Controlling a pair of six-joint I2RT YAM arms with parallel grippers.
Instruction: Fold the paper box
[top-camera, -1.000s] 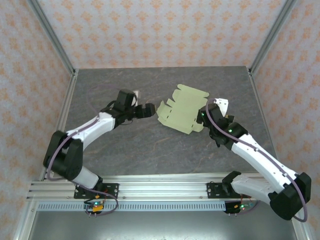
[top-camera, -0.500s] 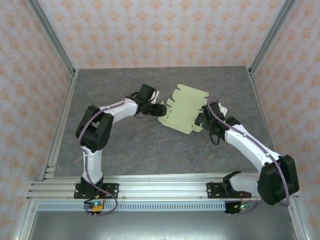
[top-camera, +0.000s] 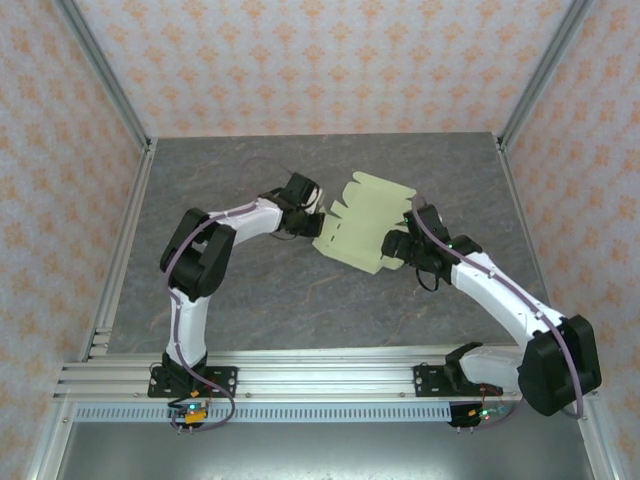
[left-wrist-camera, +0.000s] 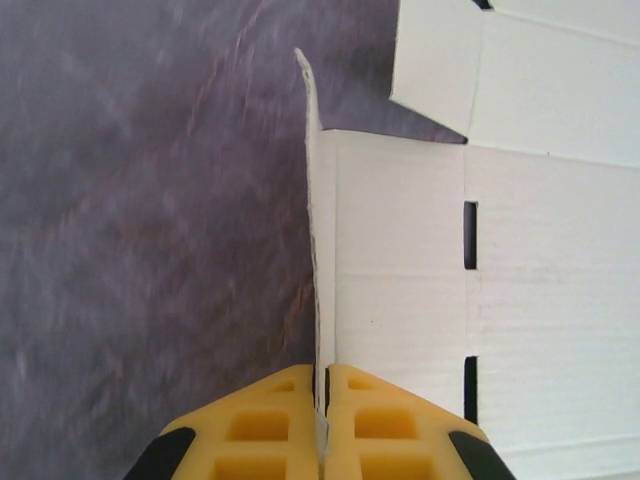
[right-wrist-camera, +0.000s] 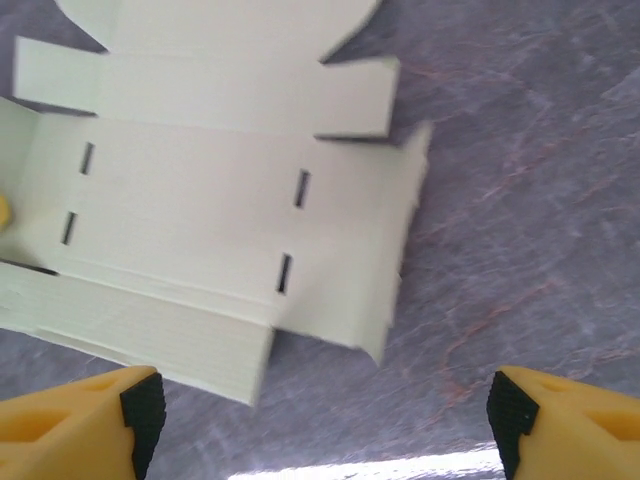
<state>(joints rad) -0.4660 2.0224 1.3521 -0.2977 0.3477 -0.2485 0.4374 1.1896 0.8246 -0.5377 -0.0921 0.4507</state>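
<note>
Between the left jaws, which are closed flat on it, one side flap (left-wrist-camera: 312, 200) of the paper box (top-camera: 365, 222) stands upright off the tabletop (top-camera: 250, 300). Just ahead of the right jaws, which stand wide apart and hold nothing, the opposite edge of the sheet is bent up. Progress is judged early: a flap at each of two opposite ends is raised, while the remaining panels, slotted walls and scalloped lid lie unfolded, and no tab is seated in a slot.
</note>
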